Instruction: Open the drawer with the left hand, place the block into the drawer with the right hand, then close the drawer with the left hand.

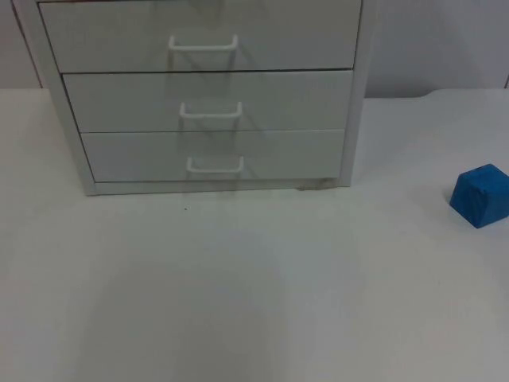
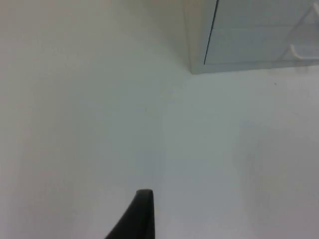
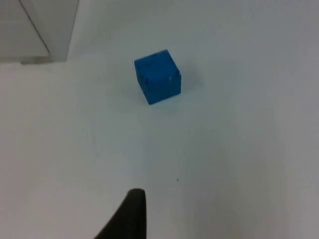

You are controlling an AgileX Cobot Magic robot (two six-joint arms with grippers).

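Note:
A white cabinet (image 1: 354, 119) with three drawers stands at the back of the table. All three drawers are shut, and each has a white loop handle; the lowest handle (image 1: 215, 165) is nearest the table. A blue block (image 1: 481, 196) sits on the table to the right of the cabinet, near the picture's edge. In the right wrist view the blue block (image 3: 157, 76) lies ahead of my right gripper (image 3: 130, 215), well apart from it. My left gripper (image 2: 141, 217) is over bare table, with the cabinet's lower front corner (image 2: 198, 63) and a drawer handle (image 2: 303, 50) ahead of it.
The white table (image 1: 254, 302) stretches wide in front of the cabinet. A grey wall (image 1: 445, 40) rises behind it. In the right wrist view the cabinet's lower corner (image 3: 55, 35) stands to one side of the block.

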